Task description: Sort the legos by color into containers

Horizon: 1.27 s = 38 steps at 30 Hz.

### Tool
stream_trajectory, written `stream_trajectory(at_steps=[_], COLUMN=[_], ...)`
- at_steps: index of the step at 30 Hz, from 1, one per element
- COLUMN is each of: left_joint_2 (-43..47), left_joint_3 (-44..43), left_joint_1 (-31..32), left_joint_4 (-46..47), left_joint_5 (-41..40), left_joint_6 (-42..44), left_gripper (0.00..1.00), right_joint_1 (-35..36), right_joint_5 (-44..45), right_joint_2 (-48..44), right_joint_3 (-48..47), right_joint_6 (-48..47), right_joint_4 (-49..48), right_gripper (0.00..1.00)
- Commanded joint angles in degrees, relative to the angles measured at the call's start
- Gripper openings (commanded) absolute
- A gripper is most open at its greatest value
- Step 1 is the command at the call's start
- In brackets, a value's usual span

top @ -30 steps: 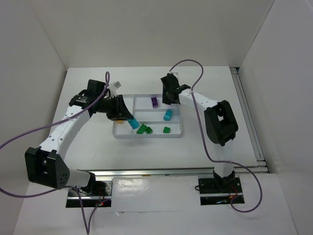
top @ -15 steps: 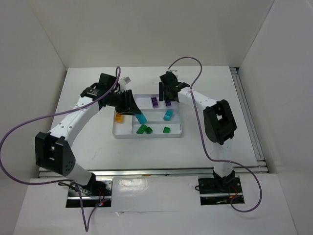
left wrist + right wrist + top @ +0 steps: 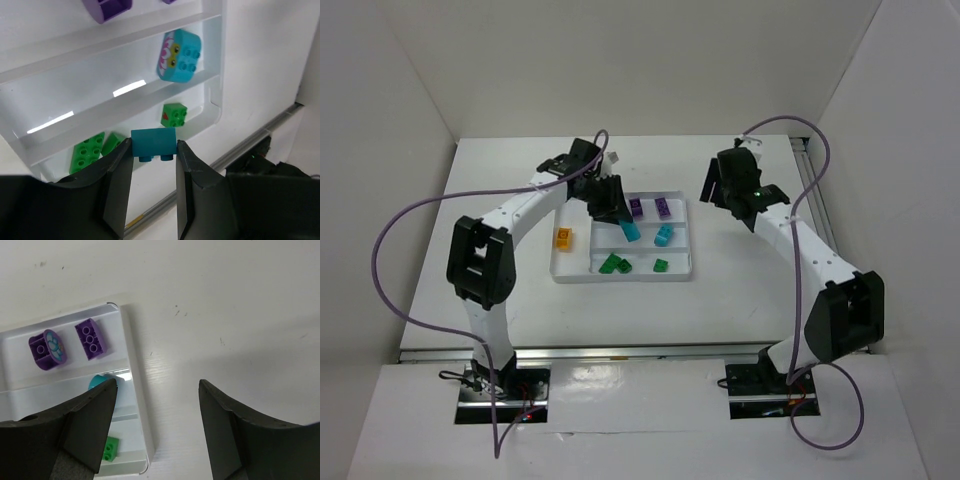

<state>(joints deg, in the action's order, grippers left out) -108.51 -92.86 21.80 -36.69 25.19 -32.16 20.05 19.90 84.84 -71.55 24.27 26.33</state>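
Observation:
My left gripper (image 3: pixel 153 151) is shut on a cyan lego (image 3: pixel 153 142) and holds it above the tray's (image 3: pixel 622 279) middle section; from above the held cyan lego (image 3: pixel 631 231) hangs just below the left gripper (image 3: pixel 618 215). A second cyan lego (image 3: pixel 664 235) lies in that section. Two purple legos (image 3: pixel 637 209) (image 3: pixel 663 208) sit in the far section. Green legos (image 3: pixel 613 264) (image 3: pixel 661 265) lie in the near one. An orange lego (image 3: pixel 563 238) rests in the narrow left section. My right gripper (image 3: pixel 157 390) stands open and empty over bare table beside the tray's right rim (image 3: pixel 135 390).
White walls enclose the table on three sides. A metal rail (image 3: pixel 830 240) runs along the right edge. Purple cables (image 3: pixel 390 260) loop from both arms. My right gripper (image 3: pixel 718 190) hovers to the right of the tray.
The right gripper opened, left a purple lego in the far section and pulled back to the right. The left arm carried the cyan lego rightward and farther over the tray.

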Motion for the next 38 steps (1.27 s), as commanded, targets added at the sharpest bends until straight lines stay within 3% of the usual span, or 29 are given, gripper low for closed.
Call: stream_trajectory(at_steps=[1,6,7,8,12,13,18,23,29,34,38], left_joint_2=[-2.1,-6.7,-7.3,-7.9,-9.2,-9.2,-3.0,10.2,25.2,35.4,36.7], left_joint_3=[-2.4,-5.6,-5.6,-6.1,-6.8,-6.8,-6.3,-3.3,4.2,8.4,8.9], left_joint_1=[1.3,1.8,1.8,2.4,2.4,2.4,2.9,3.5,3.5,3.0,2.5], left_joint_4=[0.8,0.8,0.8,0.8,0.8,0.8,-1.7,-1.7,-2.5,-3.3,-3.3], left_joint_5=[-4.3,-5.2,-4.3,-4.3,-4.9,-5.4,-10.7,-18.0,-30.5,-34.4,-33.4], left_joint_6=[-1.9,-1.9,-2.5,-2.6,-2.6,-2.6,-1.9,0.0,2.9,2.9,2.3], left_gripper=[0.0,0.0,0.06,0.32,0.76,1.0,1.0,1.0,0.98,0.99,0.97], right_joint_1=[-1.4,-1.4,-1.4,-1.4,-1.4,-1.4,-1.9,-2.5,-3.7,-7.0,-8.4], right_joint_5=[-0.6,-0.6,-0.6,-0.6,-0.6,-0.6,0.0,7.7,12.9,12.4,9.4], right_joint_2=[-2.5,-3.1,-3.1,-3.1,-3.1,-3.1,-3.6,-2.3,-0.6,-3.7,-8.5], right_joint_3=[2.2,4.0,4.0,4.0,4.0,4.0,4.0,2.4,0.9,3.0,6.8], right_joint_6=[1.0,1.0,1.0,1.0,1.0,1.0,1.0,6.2,10.4,11.0,9.5], right_joint_4=[0.7,1.4,1.4,1.4,2.1,2.1,2.1,5.3,10.3,9.8,7.3], right_gripper=[0.73,0.73,0.73,0.73,0.73,0.74,0.76,0.99,0.99,0.99,0.98])
